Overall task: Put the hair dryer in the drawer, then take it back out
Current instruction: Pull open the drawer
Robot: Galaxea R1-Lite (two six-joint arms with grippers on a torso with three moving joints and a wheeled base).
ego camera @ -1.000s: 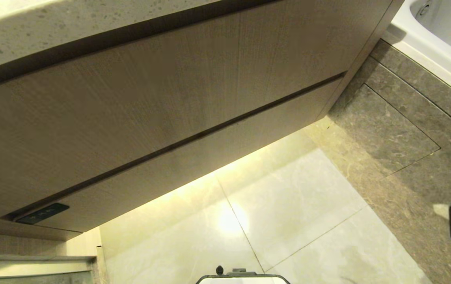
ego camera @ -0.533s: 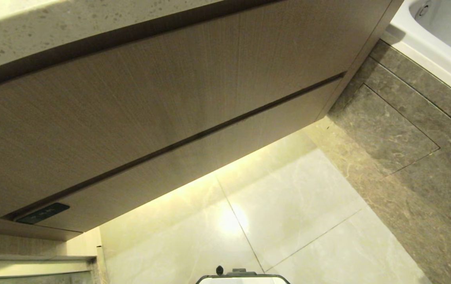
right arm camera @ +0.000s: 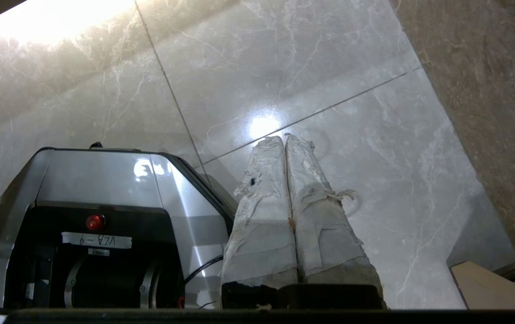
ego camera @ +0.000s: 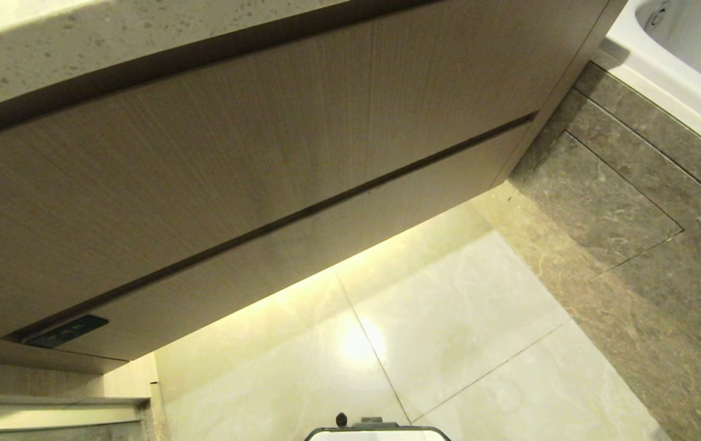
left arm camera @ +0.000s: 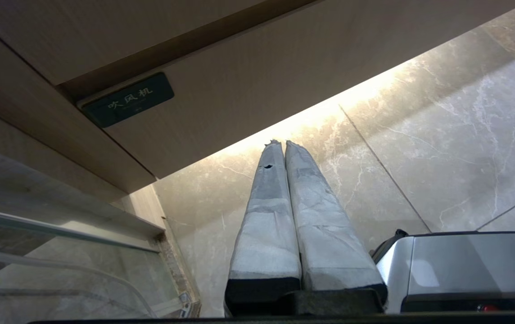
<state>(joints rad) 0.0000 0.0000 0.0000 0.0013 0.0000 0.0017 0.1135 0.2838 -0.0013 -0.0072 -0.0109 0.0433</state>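
- You are looking at a shut drawer [ego camera: 338, 239]: the low wood-grain front is sitting flush under the taller wood panel [ego camera: 234, 135], with only a dark seam between them.
- You are seeing no hair dryer in any view, so I cannot tell where it is; it could be inside the drawer or somewhere out of frame.
- Your left end effector [left arm camera: 279, 144] is hanging closed and empty over the floor [ego camera: 448, 343], beside the robot base [left arm camera: 464, 265].
- Your right end effector [right arm camera: 284, 138] is also pressed closed and holding nothing, pointing down at the tiles.
- Risk: you are facing a handle-less front, so closed fingertips are likely slipping on the narrow seam rather than pulling.
- Risk: you are working near the dark label plate [left arm camera: 127, 100]; scraping it is possible if the left arm reaches up.
- Risk: neither arm is showing in the head view, so you are reaching half blind at first.
- Risk: the cord, if inside, may be snagging when the drawer moves.
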